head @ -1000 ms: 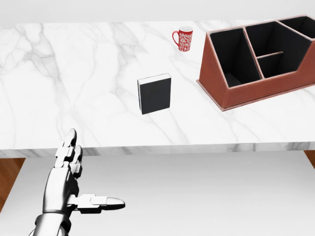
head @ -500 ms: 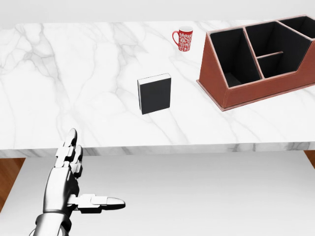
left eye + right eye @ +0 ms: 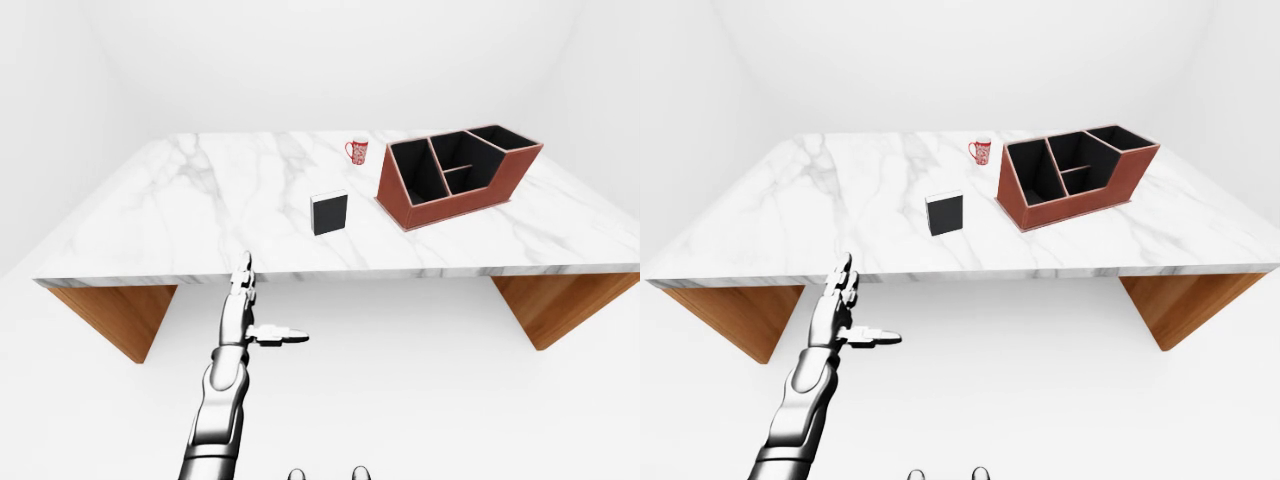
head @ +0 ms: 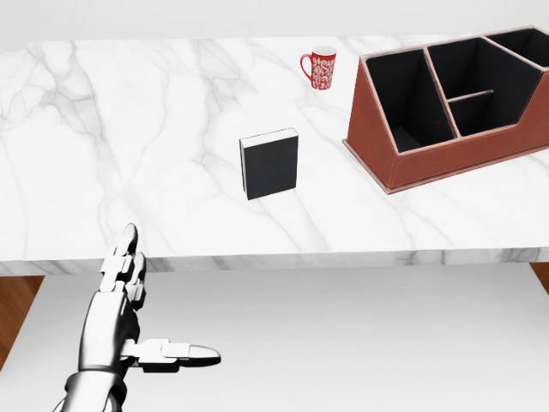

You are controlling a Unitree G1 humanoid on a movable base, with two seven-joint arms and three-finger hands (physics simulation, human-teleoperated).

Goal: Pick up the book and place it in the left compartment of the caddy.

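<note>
Black book [image 4: 270,164] lies flat on the marble table [image 4: 129,137], left of the brown caddy [image 4: 446,112] and apart from it. Red patterned mug [image 4: 321,67] sits above the book, near the caddy's left compartment [image 4: 403,94]. Eye views show table legs [image 3: 115,315]; head view doesn't. No readable writing. Left hand [image 4: 120,318] below the table edge, fingers spread wide, empty, touching nothing. Right hand unseen.

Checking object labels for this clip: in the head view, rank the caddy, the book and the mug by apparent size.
1. caddy, largest though cut off at the right edge
2. book
3. mug, smallest; it stands farther up the view, so partly distance
</note>
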